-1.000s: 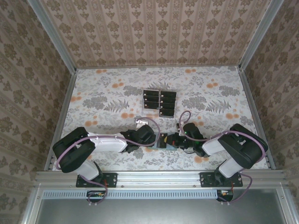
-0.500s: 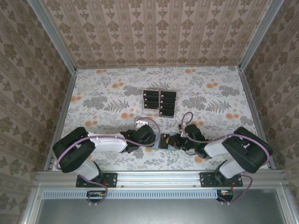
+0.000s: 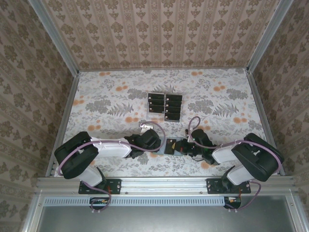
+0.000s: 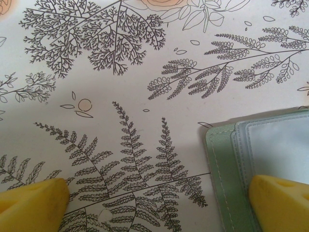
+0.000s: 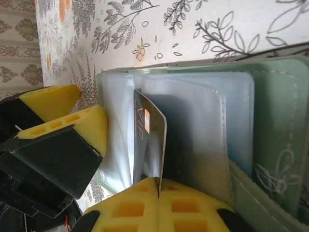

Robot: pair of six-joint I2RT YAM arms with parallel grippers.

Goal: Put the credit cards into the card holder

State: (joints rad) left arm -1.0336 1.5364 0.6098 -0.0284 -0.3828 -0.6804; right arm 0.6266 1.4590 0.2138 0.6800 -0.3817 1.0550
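1. Near the middle of the desk's (image 3: 96, 96) near edge, the card holder (image 5: 280, 121) lies open and flat between the two arms, its clear inner sleeves (image 5: 193, 111) facing up.
2. The step in hand looks like the insertion itself. The right gripper (image 5: 158, 186) has its jaws closed on one credit card (image 5: 150, 130), held on edge, its far end in among the sleeves.
3. The left gripper (image 4: 159, 203) stands with its jaws wide apart and holds nothing. One yellow finger (image 4: 282, 200) is over the holder's corner and the other is over bare desk. Whether it presses the holder down I cannot tell.
4. Next, I'd judge, the card must be slid on into a single sleeve. That calls for keeping it in line with the sleeve mouth, the holder staying put, and the jaws letting go only once the card is seated.
5. Counted: one card holder and one card in the grip. The remaining cards (image 3: 164, 106) sit in two columns at the centre of the desk, well apart from the holder. There are about seven or eight, too small to count surely.
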